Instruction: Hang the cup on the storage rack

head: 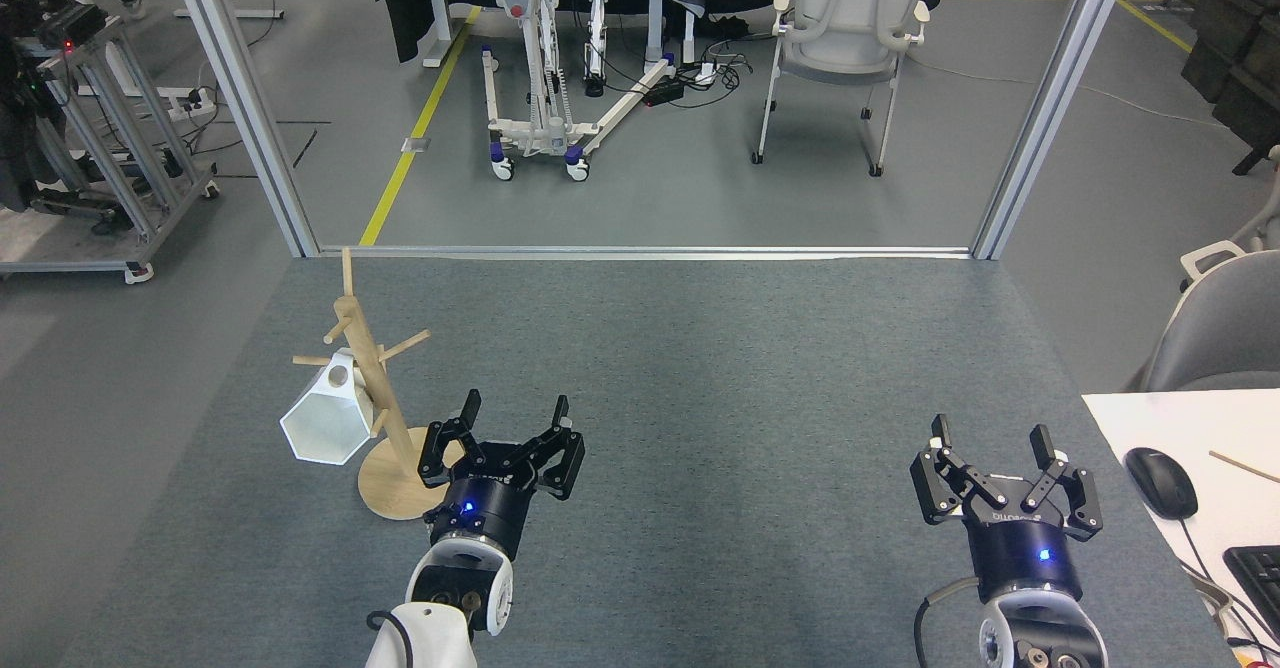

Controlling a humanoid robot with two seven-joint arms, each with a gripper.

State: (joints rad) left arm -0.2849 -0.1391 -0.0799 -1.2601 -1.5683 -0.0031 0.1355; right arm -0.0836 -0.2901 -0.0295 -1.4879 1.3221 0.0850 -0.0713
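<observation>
Where the left edge cuts it off, a metal-framed trolley (pixel 95 138) shows only in part, dark gear on it too shadowed to make out. Next comes the storage rack (pixel 375 388), a pale wooden mug tree standing on the grey carpeted table (pixel 700 368); the white faceted cup (pixel 325 423) hangs from one of its lower pegs on the left side, tilted with its hexagonal mouth turned toward the camera, and the peg passing through the handle is mostly hidden behind the cup. The rack's round base is partly covered at its right by the left gripper (pixel 515 418), which sits just beside the pole with its fingers spread apart and nothing between them. Its arm runs off the bottom edge. Beyond the table's far rim, a white wheeled lift frame (pixel 545 78) and a white chair (pixel 850 38) stand on the floor, the lift frame cropped at the top. Well apart to the right, the right gripper (pixel 990 443) hovers over bare carpet, also spread wide and empty, its arm cut by the bottom edge. At the far right, a white desk (pixel 1140 428) carries a black mouse (pixel 1160 481) and a keyboard (pixel 1258 573) sliced off by the frame.
</observation>
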